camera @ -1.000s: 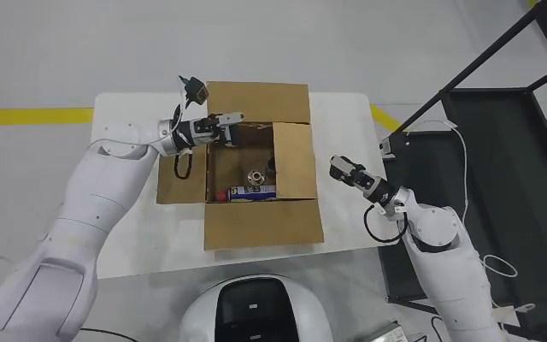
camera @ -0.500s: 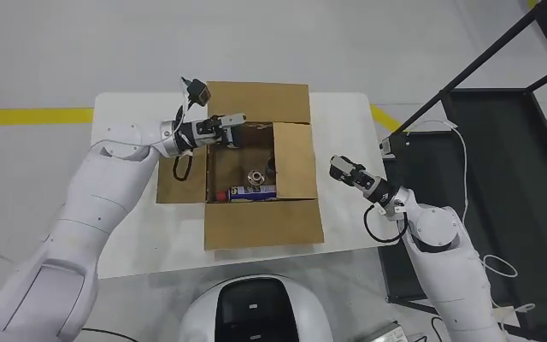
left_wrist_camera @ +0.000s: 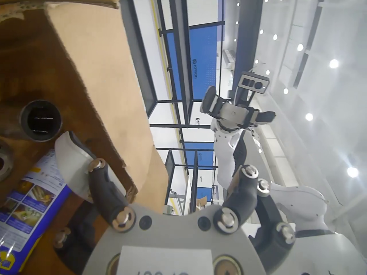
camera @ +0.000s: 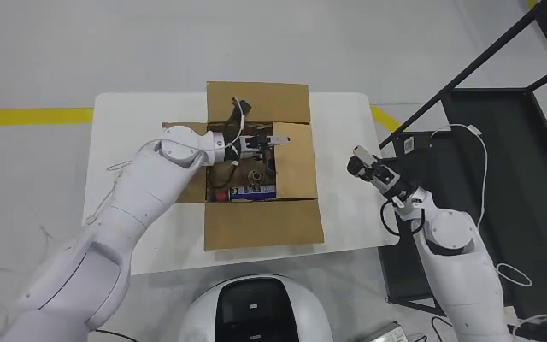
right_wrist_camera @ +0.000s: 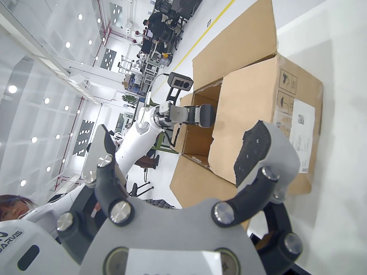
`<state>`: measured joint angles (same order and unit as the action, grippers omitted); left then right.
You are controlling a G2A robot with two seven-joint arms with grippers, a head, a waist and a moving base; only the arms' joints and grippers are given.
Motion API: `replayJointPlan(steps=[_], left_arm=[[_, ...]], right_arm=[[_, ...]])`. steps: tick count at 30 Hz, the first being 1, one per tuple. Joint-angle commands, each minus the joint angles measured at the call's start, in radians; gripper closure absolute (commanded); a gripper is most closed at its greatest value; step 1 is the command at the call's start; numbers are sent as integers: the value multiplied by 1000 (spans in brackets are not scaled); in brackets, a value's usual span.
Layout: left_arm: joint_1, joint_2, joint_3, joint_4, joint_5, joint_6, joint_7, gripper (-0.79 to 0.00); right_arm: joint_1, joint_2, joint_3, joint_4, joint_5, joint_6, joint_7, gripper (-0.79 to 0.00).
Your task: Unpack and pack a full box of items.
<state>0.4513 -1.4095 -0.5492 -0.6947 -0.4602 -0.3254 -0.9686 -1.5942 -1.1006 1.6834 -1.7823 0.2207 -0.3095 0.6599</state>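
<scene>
Brown cardboard box point(camera: 256, 227) sits mid-counter point(camera: 342, 111), top open, far, near and left flaps folded out flat. Right-side flap point(camera: 295, 162) stands raised over the opening's edge. Box has printed handling marks and a white label on its outer right wall.

Inside, on the bottom: blue printed spray can lying flat with a red end toward the left wall; metal tube point(left_wrist_camera: 40, 120) with a dark open mouth just beside it; another metal part at the left wrist view's edge, too cut off to name.

Left claw point(camera: 275, 139) is over the box opening at the raised flap, spread, one white finger point(left_wrist_camera: 70, 155) inside the box and the flap's edge between the two fingers; contact unclear.

Right claw point(camera: 359, 158) hangs above the counter right of the box, well apart from it, spread, holding nothing.
</scene>
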Motion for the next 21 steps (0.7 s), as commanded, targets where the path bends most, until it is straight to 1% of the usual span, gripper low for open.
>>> replayJointPlan(steps=[1, 4, 5, 6, 8, 9, 13, 14, 15, 18, 21], left_arm=[[-4, -21, 7, 37, -17, -14, 7, -785], [-10, -57, 6, 77, -63, -115, 22, -785], [-14, -65, 7, 87, -65, -136, 25, -785], [-21, -80, 7, 104, -83, -166, 29, -785], [-36, -98, 4, 120, -103, -195, 28, -785], [-44, -110, -3, 128, -131, -221, 21, -785], [-69, -143, -10, 151, -187, -244, -31, -785], [-74, -153, -10, 156, -201, -249, -53, -785], [-77, -166, -9, 151, -225, -270, -105, -785], [-81, -193, -9, 165, -293, -278, -226, -785], [-85, -225, 7, 177, -314, -257, -269, -785]], right_arm=[[-5, 1, 2, 0, 8, 3, 10, -785], [-12, 2, -12, -11, 41, 9, 54, -785], [-13, 2, -15, -14, 51, 11, 66, -785], [-17, 3, -19, -22, 67, 15, 90, -785], [-25, 4, -24, -36, 92, 21, 124, -785], [-35, 5, -27, -51, 120, 25, 166, -785], [-71, 12, -23, -85, 221, 36, 313, -785], [-78, 14, -20, -87, 237, 37, 349, -785], [-87, 16, -19, -83, 258, 39, 385, -785], [-96, 18, -18, -70, 263, 39, 410, -785], [-99, 19, -32, -53, 250, 27, 409, -785]])
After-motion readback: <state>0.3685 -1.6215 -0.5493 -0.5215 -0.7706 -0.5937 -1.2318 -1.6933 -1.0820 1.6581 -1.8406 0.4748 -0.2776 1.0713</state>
